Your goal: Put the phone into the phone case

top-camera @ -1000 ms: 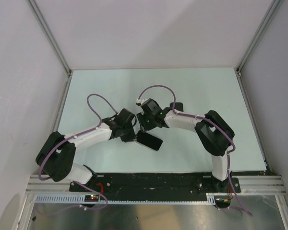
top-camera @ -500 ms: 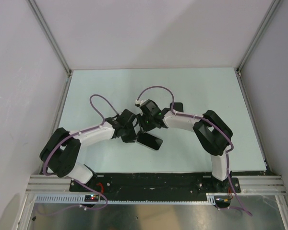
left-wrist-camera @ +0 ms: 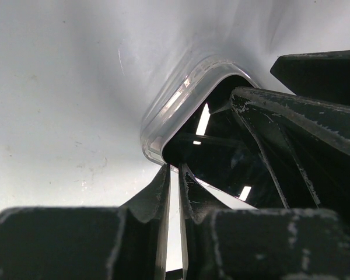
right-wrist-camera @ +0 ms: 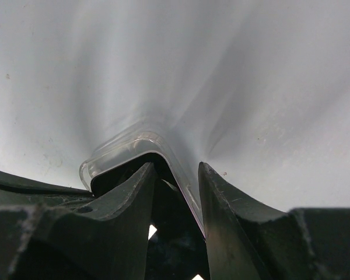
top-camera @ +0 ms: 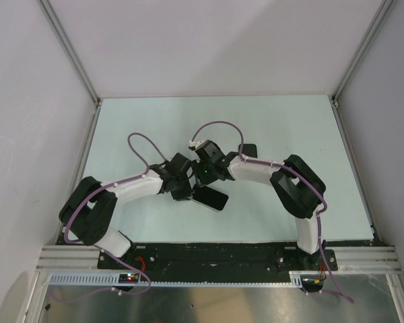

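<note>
The left gripper (left-wrist-camera: 175,175) is seen with its fingers (left-wrist-camera: 154,195) all but pressed together, only a thin slit left between them and nothing caught in it. Just ahead of their tips, touching or nearly so, a rounded corner of the phone case (left-wrist-camera: 174,100) is found, with the phone (left-wrist-camera: 221,157) seated dark inside that corner and running on ahead and to the right of the tips. On the right, the right gripper (right-wrist-camera: 178,169) is set astride a long edge of the case beside another corner. One finger lies on the phone's side and the other outside the clear rim, with the jaws part spread; whether the rim is truly pinched cannot be told. From above, phone and case are seen flat on the table (top-camera: 289,128), directly under the two grippers and on the near side of them. Compared with a second ago, the left arm's elbow has been swung slightly inward and its gripper lowered a little, while the phone has stayed in nearly the same spot. A purple cable (top-camera: 138,138) is looped over the left arm and a second cable (top-camera: 219,123) over the right. In the left wrist view most of the phone is hidden behind black ridged bars (left-wrist-camera: 303,134) crowding in from the right.
</note>
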Tool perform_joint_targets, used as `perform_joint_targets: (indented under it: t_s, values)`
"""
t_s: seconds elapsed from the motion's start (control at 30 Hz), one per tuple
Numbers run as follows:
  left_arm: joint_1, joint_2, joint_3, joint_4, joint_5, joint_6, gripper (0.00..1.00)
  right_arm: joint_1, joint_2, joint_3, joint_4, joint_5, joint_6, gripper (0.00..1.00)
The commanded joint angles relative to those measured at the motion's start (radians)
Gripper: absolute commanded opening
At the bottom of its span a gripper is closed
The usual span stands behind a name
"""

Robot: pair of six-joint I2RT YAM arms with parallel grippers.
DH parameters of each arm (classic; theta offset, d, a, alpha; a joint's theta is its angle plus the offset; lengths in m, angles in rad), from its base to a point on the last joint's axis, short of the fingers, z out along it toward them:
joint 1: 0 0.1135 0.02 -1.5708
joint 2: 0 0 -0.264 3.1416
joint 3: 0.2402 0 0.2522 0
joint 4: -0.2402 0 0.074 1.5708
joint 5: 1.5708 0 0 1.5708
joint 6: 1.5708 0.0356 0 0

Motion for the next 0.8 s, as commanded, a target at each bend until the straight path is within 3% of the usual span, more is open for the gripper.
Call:
perform_joint_targets:
  t_s: [0.0, 0.53, 0.77]
  values:
    - [-0.008, 0.014, 0.001, 0.058, -0.001, -0.018, 0.13, 0.009, 0.017, 0.032, -0.001, 0.012, -0.002, 0.41]
    - [0.056, -0.116, 0.045, 0.038, 0.009, 0.028, 0.15, 0.007, 0.035, 0.087, -0.058, 0.053, 0.003, 0.32]
    - [0.164, -0.117, 0.083, 0.031, 0.022, 0.073, 0.16, -0.005, -0.024, 0.194, -0.171, 0.127, -0.009, 0.32]
